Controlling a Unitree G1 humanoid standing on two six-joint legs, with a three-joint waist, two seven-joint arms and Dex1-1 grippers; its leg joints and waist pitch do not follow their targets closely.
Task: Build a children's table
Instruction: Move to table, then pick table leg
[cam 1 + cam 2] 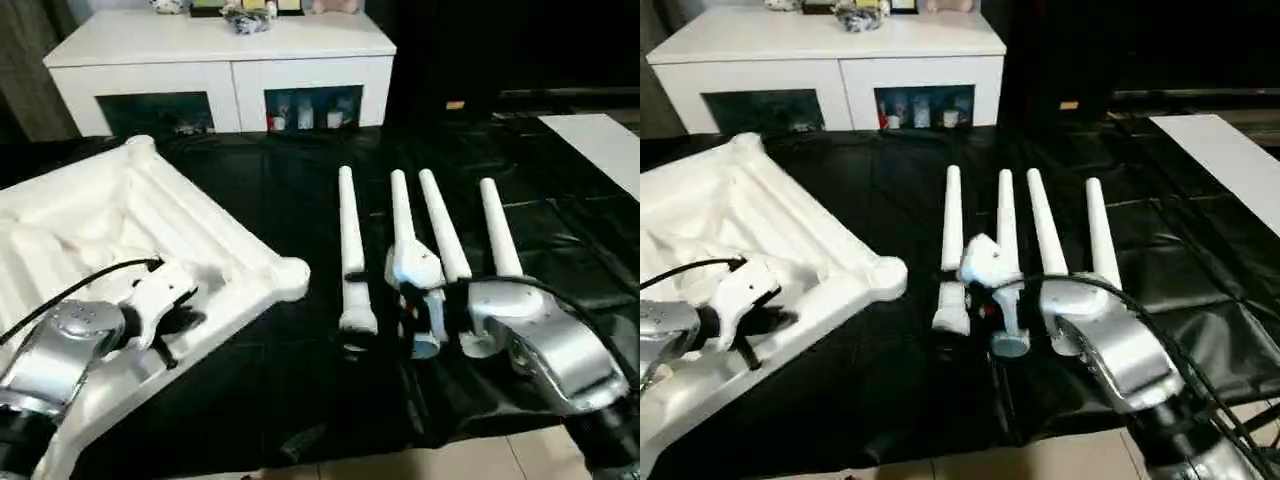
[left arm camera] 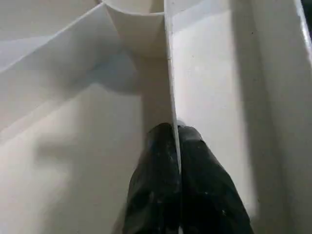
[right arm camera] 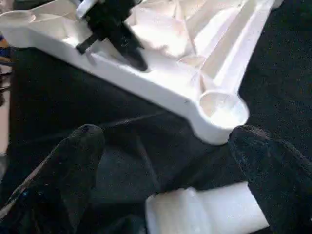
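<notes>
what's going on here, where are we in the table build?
Early stage. The white table top lies upside down on the black sheet, ribs up, no legs fitted. The left gripper is shut on a thin rib inside the top. Four white legs lie side by side on the sheet to its right. The right gripper is open, fingers still above the thick end of one leg, not yet closed on it.

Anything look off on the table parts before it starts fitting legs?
Nothing looks damaged or spilled. The table top lies upside down, ribs up, turned corner-on to the robot. The left gripper is pinched on one thin rib. Four legs lie side by side on the black sheet; the right gripper is open over one.
</notes>
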